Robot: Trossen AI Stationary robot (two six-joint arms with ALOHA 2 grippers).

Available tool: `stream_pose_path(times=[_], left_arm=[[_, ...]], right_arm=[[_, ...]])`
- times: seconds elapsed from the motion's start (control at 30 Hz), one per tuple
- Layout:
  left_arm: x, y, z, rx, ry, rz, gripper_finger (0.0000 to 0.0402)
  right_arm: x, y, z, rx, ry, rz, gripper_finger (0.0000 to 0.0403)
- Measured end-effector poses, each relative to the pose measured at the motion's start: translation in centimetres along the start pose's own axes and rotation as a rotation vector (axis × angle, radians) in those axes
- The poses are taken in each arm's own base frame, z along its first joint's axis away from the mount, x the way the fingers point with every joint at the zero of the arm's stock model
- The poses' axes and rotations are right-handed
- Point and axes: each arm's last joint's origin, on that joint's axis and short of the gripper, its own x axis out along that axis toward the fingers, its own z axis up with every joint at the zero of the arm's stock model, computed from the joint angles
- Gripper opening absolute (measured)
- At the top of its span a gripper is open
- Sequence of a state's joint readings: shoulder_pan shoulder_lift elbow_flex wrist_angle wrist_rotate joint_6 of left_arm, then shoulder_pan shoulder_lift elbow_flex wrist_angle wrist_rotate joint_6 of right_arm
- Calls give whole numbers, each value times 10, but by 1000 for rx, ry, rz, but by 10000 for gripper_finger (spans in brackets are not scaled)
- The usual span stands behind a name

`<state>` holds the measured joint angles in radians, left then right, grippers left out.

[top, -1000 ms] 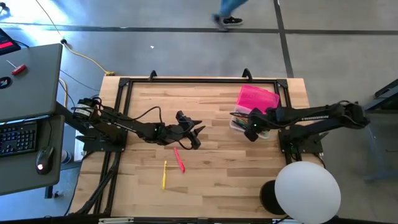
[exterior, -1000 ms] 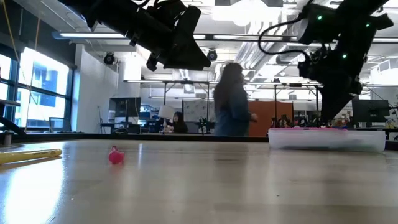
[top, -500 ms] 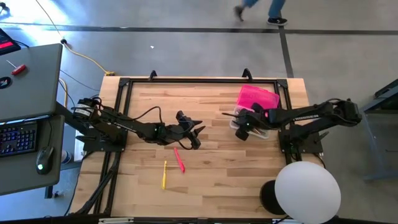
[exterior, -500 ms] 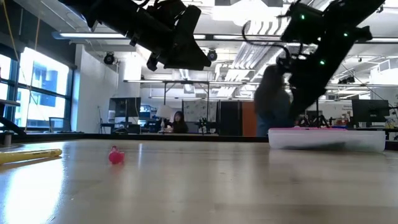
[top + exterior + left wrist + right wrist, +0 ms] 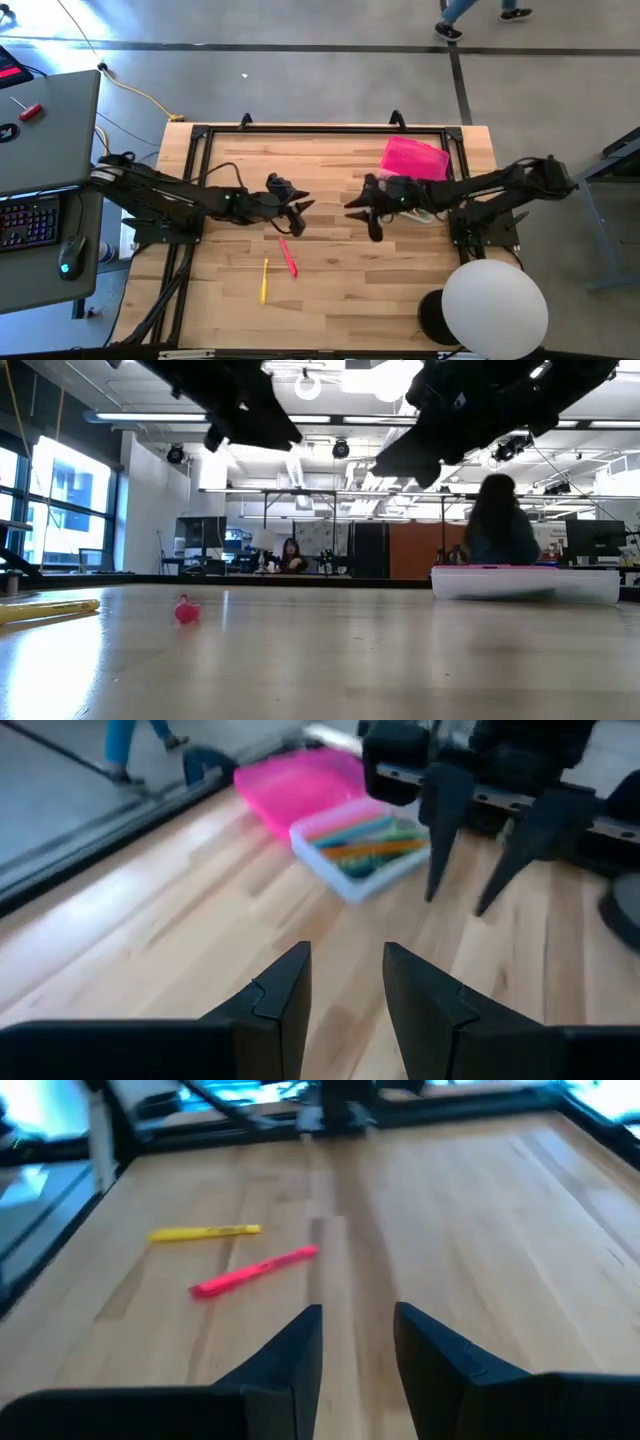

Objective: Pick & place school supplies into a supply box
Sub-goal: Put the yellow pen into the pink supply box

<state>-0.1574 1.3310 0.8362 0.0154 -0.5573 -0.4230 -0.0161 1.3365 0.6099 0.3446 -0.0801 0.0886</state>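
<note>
Near the middle of the light wooden slatted table (image 5: pixel 340 290), well above the boards: left gripper (image 5: pixel 291 215), dark fingers (image 5: pixel 275 995) parted with nothing between, and right gripper (image 5: pixel 366 212), fingers (image 5: pixel 290 1350) likewise apart and empty, facing each other across a bare gap. Just below the left gripper, flat on the wood: thin pink-red pen (image 5: pixel 288 256) (image 5: pixel 255 1270), and beside it, nearer the table's front edge, thin yellow pen (image 5: pixel 264 279) (image 5: pixel 205 1233); close together, touching or not unclear. Toward the table's far right, behind the right arm: small clear plastic supply box (image 5: pixel 360 855) (image 5: pixel 525 582), open, loaded with green, orange and pink pens, bright pink lid (image 5: pixel 414 158) lying against its far side. Beyond the table, a person (image 5: pixel 497 525) passing.
</note>
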Motion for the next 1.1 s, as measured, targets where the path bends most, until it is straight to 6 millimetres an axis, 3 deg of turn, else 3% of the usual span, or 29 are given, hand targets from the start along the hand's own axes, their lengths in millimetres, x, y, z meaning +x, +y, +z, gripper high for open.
stream_pose_path(times=[0.2,0.3,0.43,0.63,0.9,1.1], left_arm=[[-16,12,-4,37,114,27,156],[-19,14,-9,-94,193,10,156],[-24,13,-28,-199,453,-54,156],[-42,-11,-69,-282,713,26,156],[-79,-54,-112,-491,746,103,156],[-82,-63,-147,-544,803,247,156]], right_arm=[[36,18,-10,-148,-128,116,104],[52,22,-9,-148,-129,148,104],[66,18,-2,-184,-63,65,104],[72,7,14,-264,9,-51,104],[71,-9,17,-277,28,-95,104],[70,-19,18,-261,27,-123,103]])
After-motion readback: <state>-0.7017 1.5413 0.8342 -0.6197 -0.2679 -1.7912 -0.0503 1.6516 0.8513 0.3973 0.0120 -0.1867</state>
